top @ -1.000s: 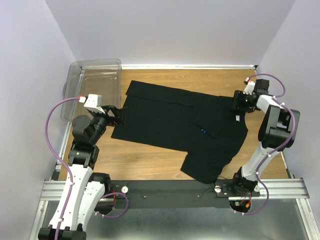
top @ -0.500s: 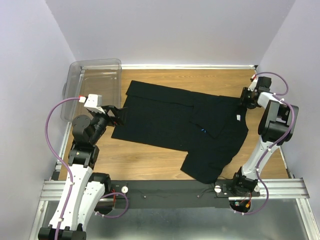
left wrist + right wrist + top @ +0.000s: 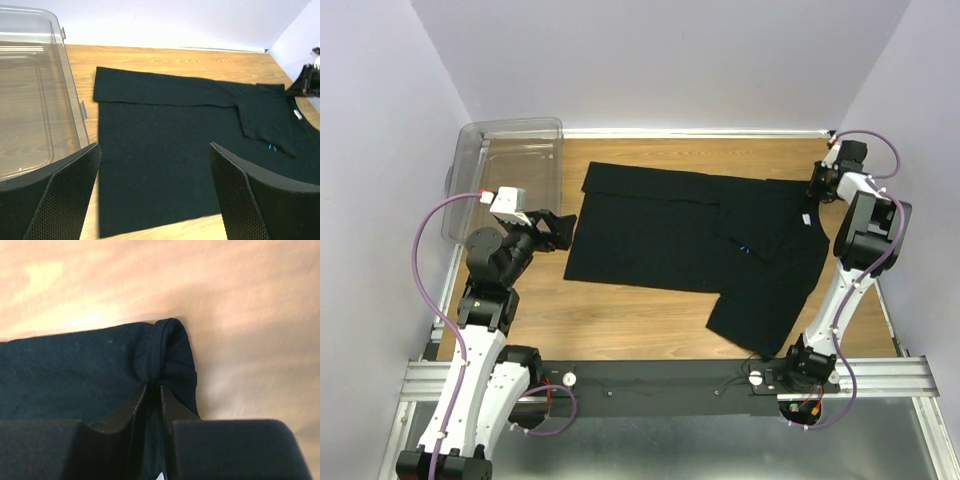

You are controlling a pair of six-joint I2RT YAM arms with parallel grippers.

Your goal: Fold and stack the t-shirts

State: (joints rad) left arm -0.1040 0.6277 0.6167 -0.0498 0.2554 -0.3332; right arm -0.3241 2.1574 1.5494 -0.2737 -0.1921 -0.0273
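Where it lies on the wooden tabletop (image 3: 620,330), the black shirt (image 3: 670,235) is spread flat, its straight hem to the left and its collar end to the right. Along its far edge a long strip is folded over onto the body, and a flap of cloth lies across the chest. A small blue logo (image 3: 747,250) shows beside that flap, with a white tag (image 3: 804,219) further right, near the collar. One sleeve juts out from the shirt's near right side towards the arms' bases.

At the shirt's far right corner the right hand (image 3: 817,188) pinches the cloth. The wrist view shows its fingers (image 3: 172,410) drawn almost together with a bunched fold of stitched edge caught between them.

Just off the shirt's left edge hangs the left hand (image 3: 558,228), its fingers (image 3: 65,185) spread wide with nothing in them. Its wrist view looks over the shirt's near left corner through the gap.

Left of the shirt beyond that hand, a clear plastic bin (image 3: 480,135) sits at the tabletop's far left corner, apart from the cloth.
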